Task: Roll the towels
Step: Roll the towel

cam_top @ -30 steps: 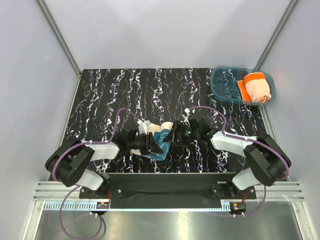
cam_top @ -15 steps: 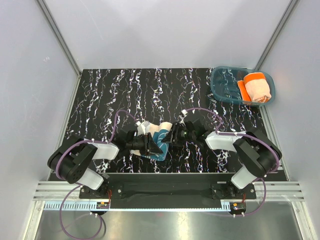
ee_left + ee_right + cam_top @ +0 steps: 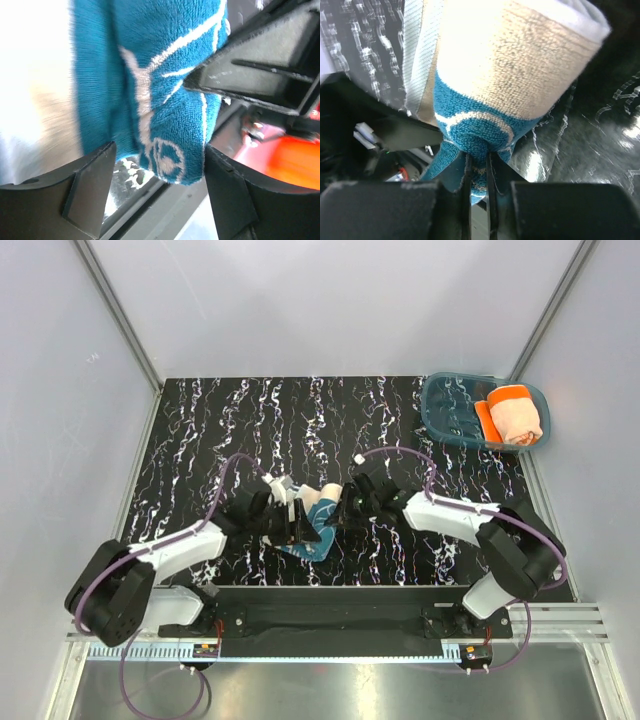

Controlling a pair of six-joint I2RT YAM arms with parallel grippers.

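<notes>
Two hands are meeting at the teal towel (image 3: 316,523) near the bench's (image 3: 200,430) front edge. My right wrist view is showing the right hand (image 3: 479,167) pinching a teal fold; overhead that is hidden. The left hand (image 3: 155,197) is spread around the towel. Both arms are reaching low and inward. The orange towel (image 3: 512,415) is lying rolled in the blue tray (image 3: 445,410).

black marbled table (image 3: 200,440) between plain grey walls (image 3: 330,300).
</notes>
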